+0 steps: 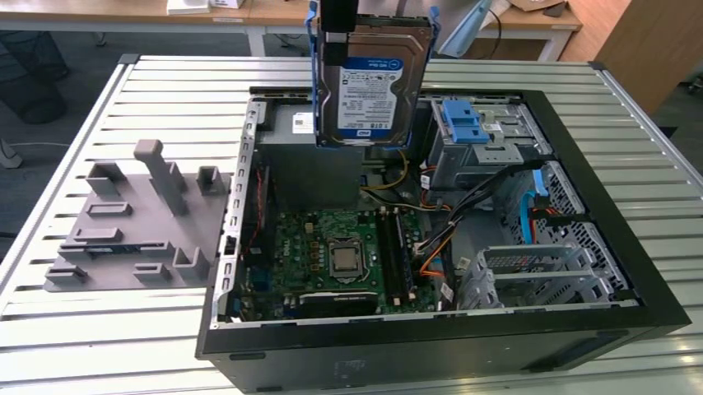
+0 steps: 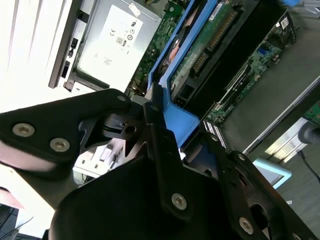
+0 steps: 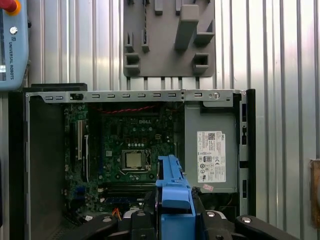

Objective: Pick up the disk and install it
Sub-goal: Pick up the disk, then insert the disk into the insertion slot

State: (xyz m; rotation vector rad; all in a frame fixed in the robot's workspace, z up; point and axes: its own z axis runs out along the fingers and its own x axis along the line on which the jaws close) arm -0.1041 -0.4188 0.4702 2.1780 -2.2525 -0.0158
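Open computer case [image 1: 439, 350] holds motherboard [image 1: 329, 239] and power supply [image 1: 313, 169]; gripper [image 2: 150, 115] clamps upright silver, blue-bracketed disk [image 1: 368, 78], exterior view's top centre.

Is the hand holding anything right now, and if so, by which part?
Yes. The hand is shut on the disk, gripping one end of its blue bracket; the disk hangs upright over the open case.

Slatted table [image 1: 165, 82]; case [image 1: 439, 350] (open); grey fixture [image 1: 121, 239]

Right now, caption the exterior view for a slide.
Gripper holds the disk upright above the open computer case; grey fixture plate beside it on the slatted table.
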